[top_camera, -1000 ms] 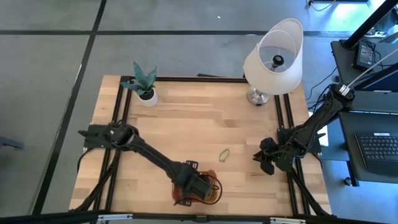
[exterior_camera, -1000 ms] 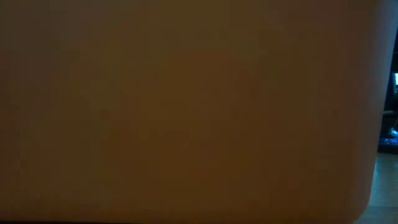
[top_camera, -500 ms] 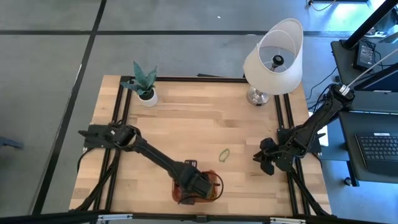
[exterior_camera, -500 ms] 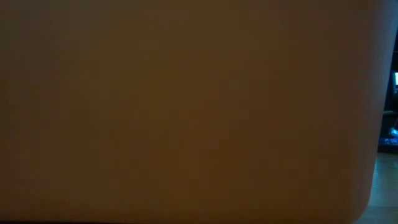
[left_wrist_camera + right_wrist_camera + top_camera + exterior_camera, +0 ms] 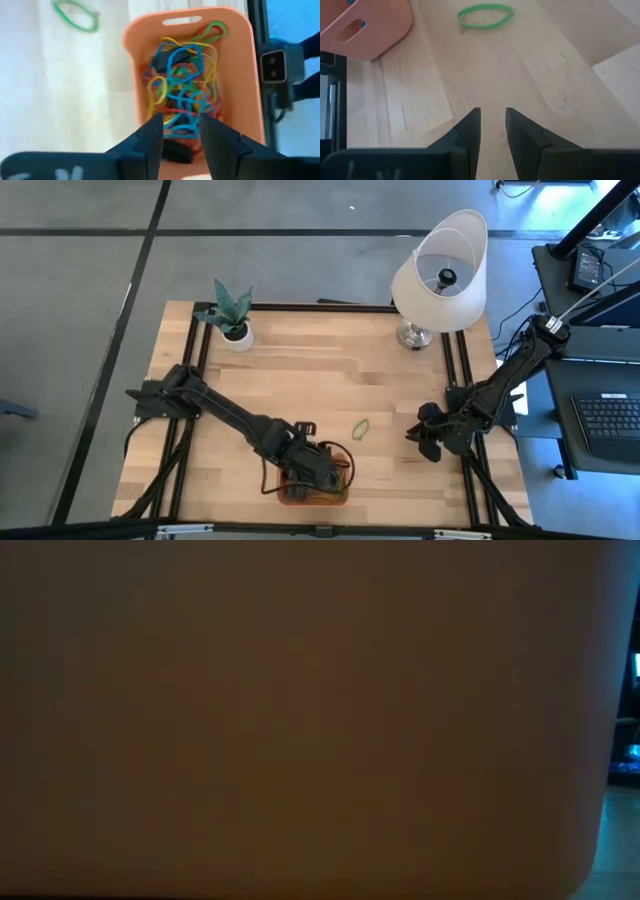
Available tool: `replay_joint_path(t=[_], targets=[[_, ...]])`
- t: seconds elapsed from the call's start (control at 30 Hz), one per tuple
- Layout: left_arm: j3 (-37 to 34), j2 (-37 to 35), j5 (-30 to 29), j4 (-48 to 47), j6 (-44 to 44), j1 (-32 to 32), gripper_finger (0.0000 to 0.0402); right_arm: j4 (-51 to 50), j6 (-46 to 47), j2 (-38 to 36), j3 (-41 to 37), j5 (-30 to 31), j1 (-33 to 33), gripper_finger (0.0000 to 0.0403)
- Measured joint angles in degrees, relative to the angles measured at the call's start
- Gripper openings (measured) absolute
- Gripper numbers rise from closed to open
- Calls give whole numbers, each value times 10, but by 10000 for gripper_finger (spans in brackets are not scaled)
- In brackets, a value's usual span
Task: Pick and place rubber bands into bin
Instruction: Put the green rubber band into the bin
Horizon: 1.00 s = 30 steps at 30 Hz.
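The orange bin stands at the table's near edge, holding a tangle of blue, yellow, red and green rubber bands. My left gripper hangs open just above that pile, fingers pointing steeply down, with nothing between them. One green rubber band lies flat on the wood to the right of the bin; it shows also in the left wrist view and the right wrist view. My right gripper waits near the table's right edge, open by a narrow gap, over bare wood.
A white lamp stands at the far right corner and a small potted plant at the far left. The bin's wall fills the low view. Bare wood lies between the bin and my right gripper.
My left gripper has risen out of the bin and now hangs higher above the pile of bands. The bin and the green band on the table have kept their places.
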Motion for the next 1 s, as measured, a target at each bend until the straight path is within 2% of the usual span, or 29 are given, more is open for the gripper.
replay_joint_path(t=[0.13, 0.23, 0.3, 0.4, 0.47, 0.53, 0.7, 0.83, 1.0], targets=[[0, -21, -44, -36, 71, 0, 89, 6, -2, 0, 0, 0, 0, 94], [0, -32, -73, -73, 123, 4, 41, 39, -27, 0, 0, 1, 0, 88], [-3, -41, -80, -93, 162, 7, 12, 82, -65, 0, 1, 7, 0, 72], [-48, -75, -79, -76, 198, 20, 3, 114, -130, 7, 27, 51, 0, 27], [-105, -113, -73, -35, 208, 31, 2, 112, -186, 20, 62, 78, -4, 8], [-181, -161, -74, 18, 211, 42, 2, 103, -228, 42, 99, 95, -18, 9], [-386, -301, -68, 159, 201, 67, 1, 39, -303, 122, 209, 97, -75, 4], [-514, -404, -69, 229, 176, 82, 2, -63, -316, 200, 301, 56, -138, 18], [-617, -501, -69, 270, 161, 95, 1, -196, -283, 301, 401, -21, -224, 52]])
